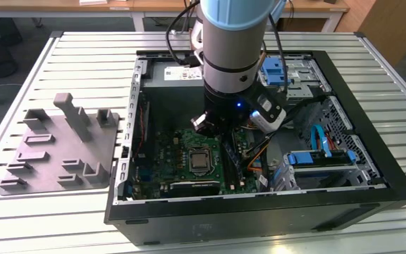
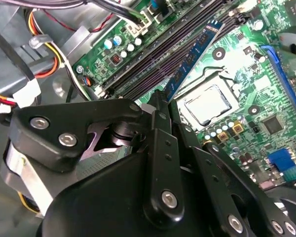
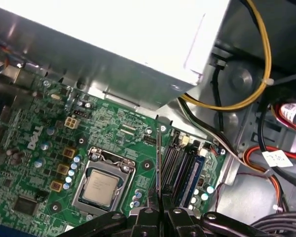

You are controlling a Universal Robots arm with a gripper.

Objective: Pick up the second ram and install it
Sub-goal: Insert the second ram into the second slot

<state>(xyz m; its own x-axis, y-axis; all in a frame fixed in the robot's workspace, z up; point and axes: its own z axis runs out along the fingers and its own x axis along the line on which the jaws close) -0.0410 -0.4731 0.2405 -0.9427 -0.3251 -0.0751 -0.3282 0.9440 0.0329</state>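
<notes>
My gripper (image 3: 159, 198) is shut on the second ram (image 3: 158, 153), which shows in the first wrist view as a thin dark strip seen edge-on. In the second wrist view the second ram (image 2: 193, 55) shows a blue face with dark chips, sticking out from between the black fingers (image 2: 159, 143). It hangs over the green board (image 3: 49, 148), between the processor (image 3: 99, 186) and the long black memory sockets (image 3: 173, 165). Whether it touches a socket I cannot tell. Another blue strip (image 3: 191, 174) sits in one socket. In the exterior view the gripper (image 1: 215, 126) is low inside the open computer case (image 1: 259, 211).
A metal power supply box (image 3: 113, 49) overhangs the board close to the sockets. Bundled yellow, red and black cables (image 3: 256, 98) run beside them. Drive cages with blue clips (image 1: 316, 159) fill the case's side at the exterior view's right. A grey ribbed tray (image 1: 62, 153) lies outside the case at the exterior view's left.
</notes>
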